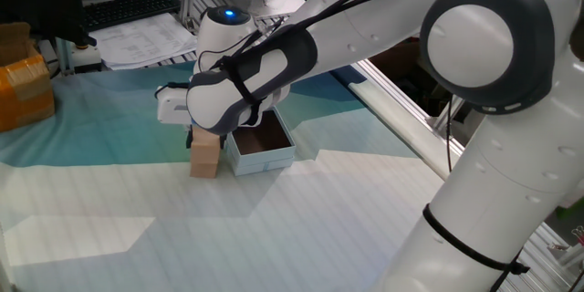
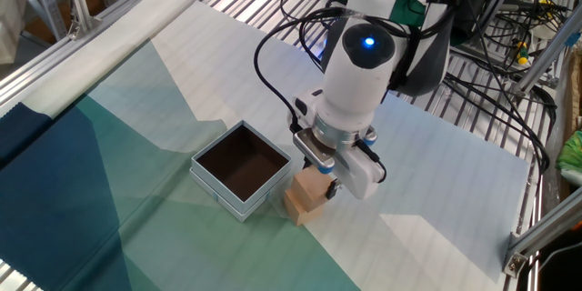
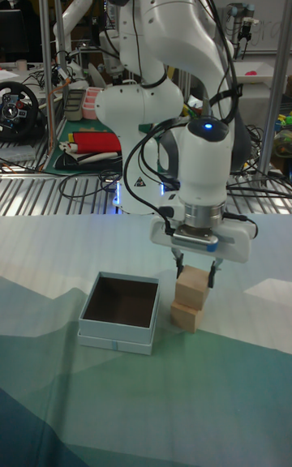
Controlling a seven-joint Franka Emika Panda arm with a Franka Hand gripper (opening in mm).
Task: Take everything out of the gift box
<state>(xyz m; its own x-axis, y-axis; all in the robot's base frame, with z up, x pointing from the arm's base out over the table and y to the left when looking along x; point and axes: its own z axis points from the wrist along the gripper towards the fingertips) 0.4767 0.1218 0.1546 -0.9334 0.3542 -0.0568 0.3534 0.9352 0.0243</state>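
Observation:
The gift box (image 1: 265,159) (image 2: 221,195) (image 3: 113,340) sits on the teal and white cloth, and its dark brown inside shows nothing in it. Beside it two tan wooden cubes are stacked: the lower cube (image 3: 186,319) (image 2: 298,207) (image 1: 204,168) on the cloth, the upper cube (image 3: 193,284) (image 2: 315,184) (image 1: 207,144) on top of it. My gripper (image 3: 195,274) (image 2: 318,175) points straight down over the stack. Its fingers (image 3: 213,272) straddle the upper cube and are closed on it, so it is held.
An orange-brown taped carton (image 1: 23,91) stands at the far left, with papers (image 1: 146,41) and a keyboard (image 1: 128,9) behind the cloth. Metal frame rails (image 2: 536,227) edge the table. Cables (image 2: 491,64) hang by the arm's base.

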